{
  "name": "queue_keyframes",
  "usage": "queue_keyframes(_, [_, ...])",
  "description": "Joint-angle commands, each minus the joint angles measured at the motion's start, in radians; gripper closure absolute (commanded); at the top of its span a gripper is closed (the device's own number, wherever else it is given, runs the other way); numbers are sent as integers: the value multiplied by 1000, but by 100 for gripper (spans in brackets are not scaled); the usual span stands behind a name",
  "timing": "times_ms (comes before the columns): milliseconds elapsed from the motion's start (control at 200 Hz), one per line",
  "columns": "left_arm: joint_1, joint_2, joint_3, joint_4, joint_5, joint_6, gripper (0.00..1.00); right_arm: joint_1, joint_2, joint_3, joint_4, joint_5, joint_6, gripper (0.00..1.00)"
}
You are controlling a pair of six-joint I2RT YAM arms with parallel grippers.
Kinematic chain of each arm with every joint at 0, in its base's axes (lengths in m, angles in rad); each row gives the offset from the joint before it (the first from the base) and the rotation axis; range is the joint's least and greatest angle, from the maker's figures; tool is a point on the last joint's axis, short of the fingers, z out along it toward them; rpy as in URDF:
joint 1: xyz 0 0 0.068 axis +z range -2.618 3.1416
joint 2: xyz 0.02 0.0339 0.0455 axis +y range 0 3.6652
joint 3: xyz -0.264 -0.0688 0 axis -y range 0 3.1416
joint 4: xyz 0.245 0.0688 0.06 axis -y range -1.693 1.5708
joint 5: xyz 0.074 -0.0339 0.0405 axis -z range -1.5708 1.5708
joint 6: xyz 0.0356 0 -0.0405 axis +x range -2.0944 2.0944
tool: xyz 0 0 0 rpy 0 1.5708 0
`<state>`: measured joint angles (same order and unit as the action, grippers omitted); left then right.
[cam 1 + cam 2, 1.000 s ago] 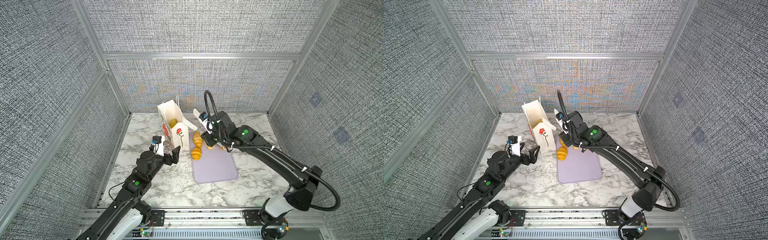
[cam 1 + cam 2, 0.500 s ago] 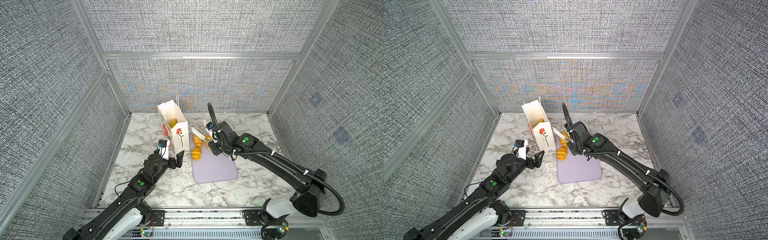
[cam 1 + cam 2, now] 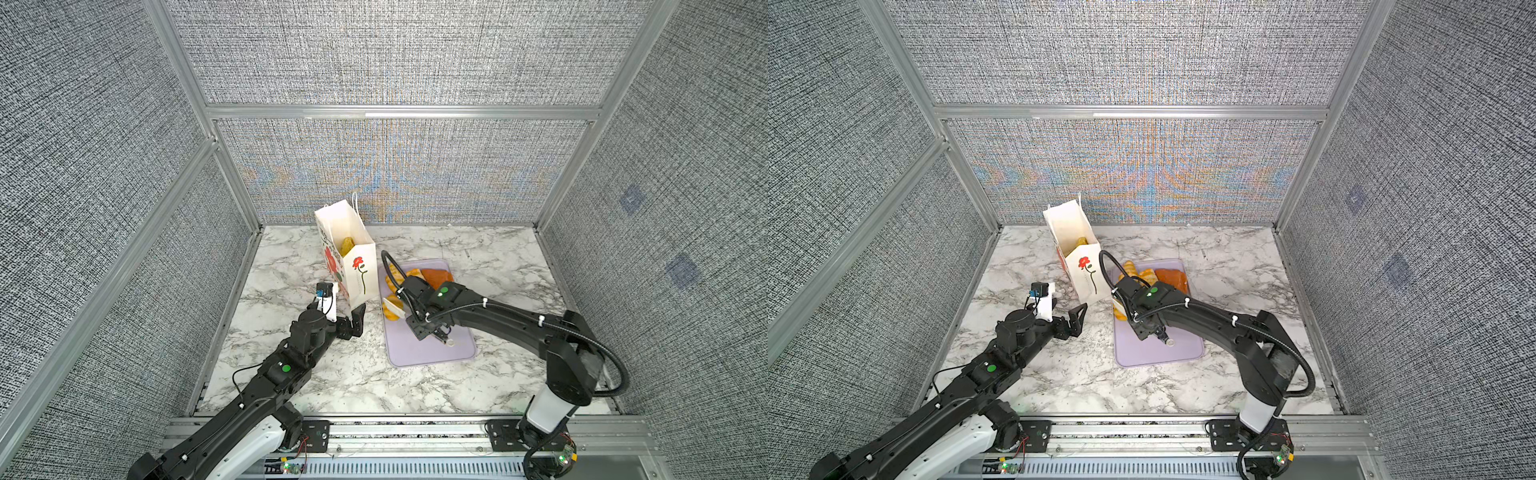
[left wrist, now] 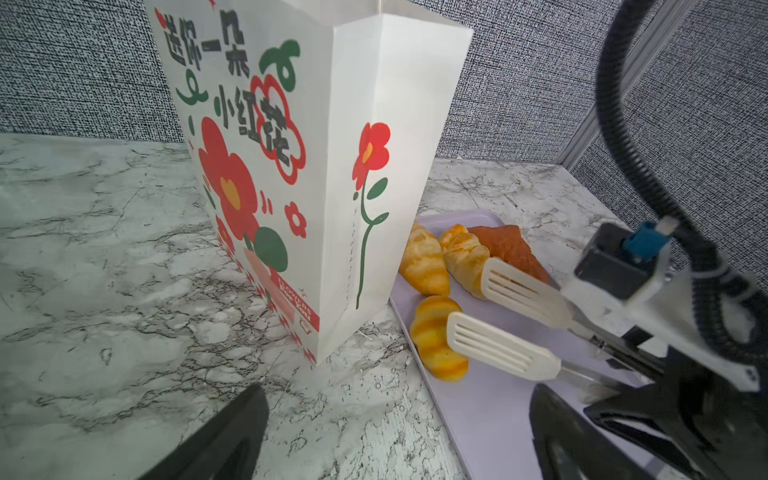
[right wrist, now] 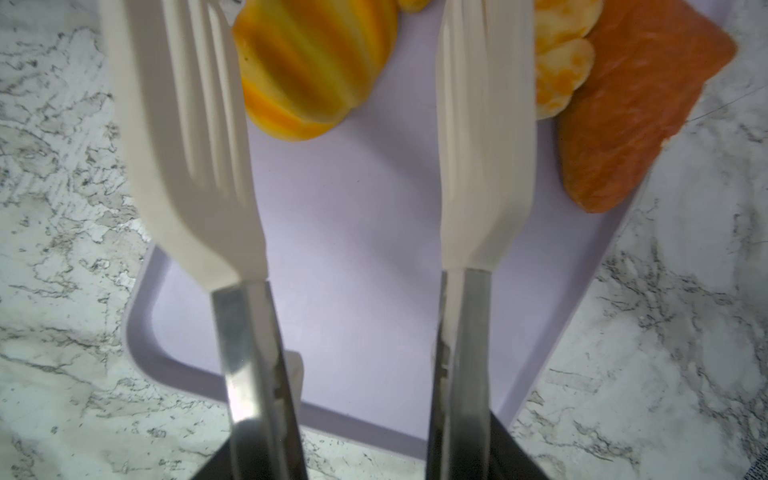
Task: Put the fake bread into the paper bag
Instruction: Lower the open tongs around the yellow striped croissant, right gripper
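The white paper bag [image 3: 358, 277] [image 3: 1086, 274] [image 4: 332, 174] stands upright and open, with one piece of fake bread [image 3: 347, 246] [image 3: 1081, 241] inside. On the lavender tray [image 3: 428, 353] [image 3: 1154, 355] lie a striped croissant [image 4: 432, 336] [image 5: 311, 70], two more croissants [image 4: 424, 262] and a darker triangular pastry [image 4: 511, 249] [image 5: 631, 108]. My right gripper [image 3: 417, 322] [image 3: 1142, 325] [image 5: 365, 457] is shut on white-bladed tongs [image 3: 392, 305] [image 4: 498, 345] [image 5: 187, 145]. Their blades are spread and empty just over the striped croissant. My left gripper [image 3: 347, 318] [image 3: 1068, 316] [image 4: 395, 424] is open, low by the bag's near corner.
The marble tabletop [image 3: 324, 382] is boxed in by grey fabric walls [image 3: 395, 174] with aluminium posts. The bag stands close to the tray's left edge. The right arm's black cable [image 4: 623, 124] loops above the tray.
My right arm has swung the tongs from beside the bag's mouth down to the tray. The left gripper shifted slightly along the bag's base and stayed open.
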<state>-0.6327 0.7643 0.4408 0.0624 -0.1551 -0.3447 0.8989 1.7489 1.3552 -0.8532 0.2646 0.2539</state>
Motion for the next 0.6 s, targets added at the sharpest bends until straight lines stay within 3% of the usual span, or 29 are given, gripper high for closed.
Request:
queue_keyframes(0, [-2, 4, 10, 29, -1, 7, 1, 8, 46, 43, -38, 49, 52, 42])
queue_keyframes(325, [-2, -12, 4, 15, -9, 11, 1, 12, 114, 90, -89, 63, 42, 43])
queue_keyframes(595, [-1, -13, 3, 6, -8, 13, 1, 6, 34, -24, -107, 39, -11, 44])
